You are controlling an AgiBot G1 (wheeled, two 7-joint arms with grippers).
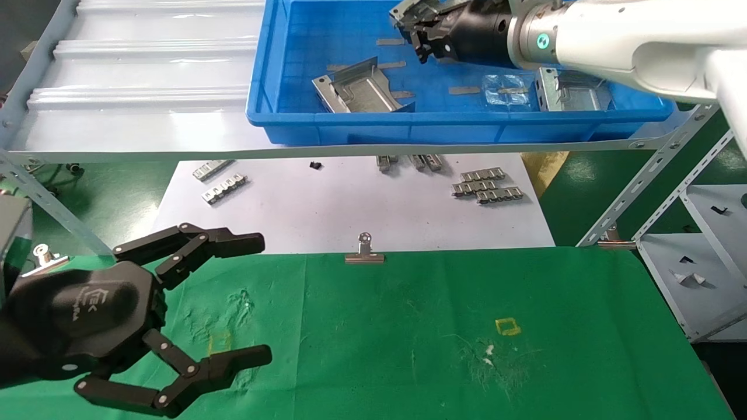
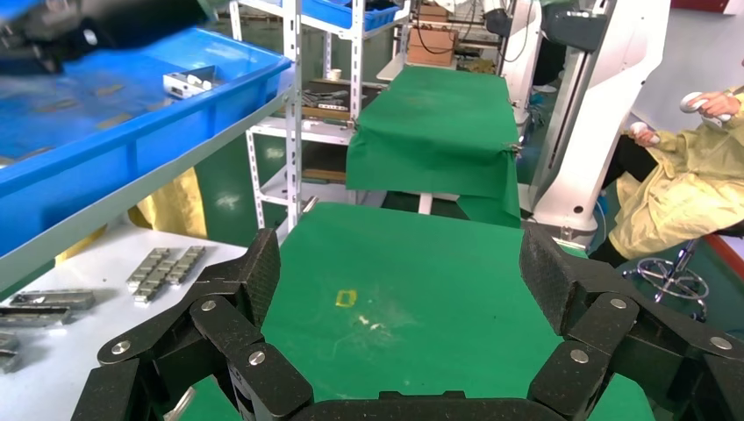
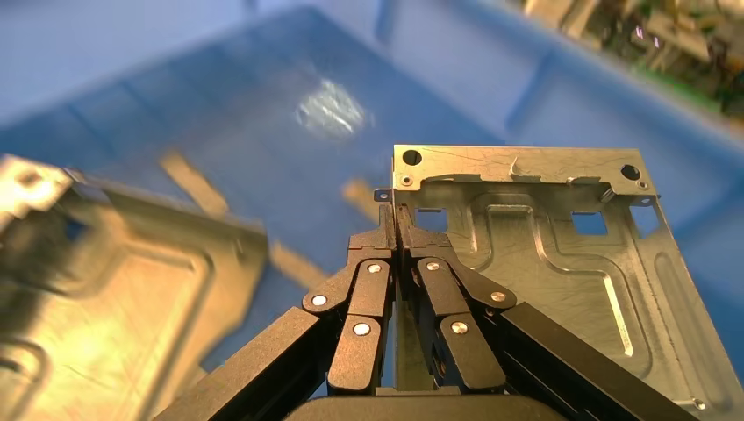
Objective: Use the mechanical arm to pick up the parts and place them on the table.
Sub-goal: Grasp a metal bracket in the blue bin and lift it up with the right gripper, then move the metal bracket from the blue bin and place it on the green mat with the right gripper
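At top right, the right pincer (image 3: 395, 230) clamps a bracket (image 3: 561, 263) above the blue bin (image 1: 303, 125); the left pincer (image 1: 257, 297) hangs spread wide over the green counter (image 1: 408, 326) at lower left.

White arm (image 1: 630, 41), black jointed gripper (image 1: 175, 326), silver rivets, white logo

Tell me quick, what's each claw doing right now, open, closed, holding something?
Left claw: open, empty, over the green table.
Right claw: closed on a metal bracket, above the blue bin.
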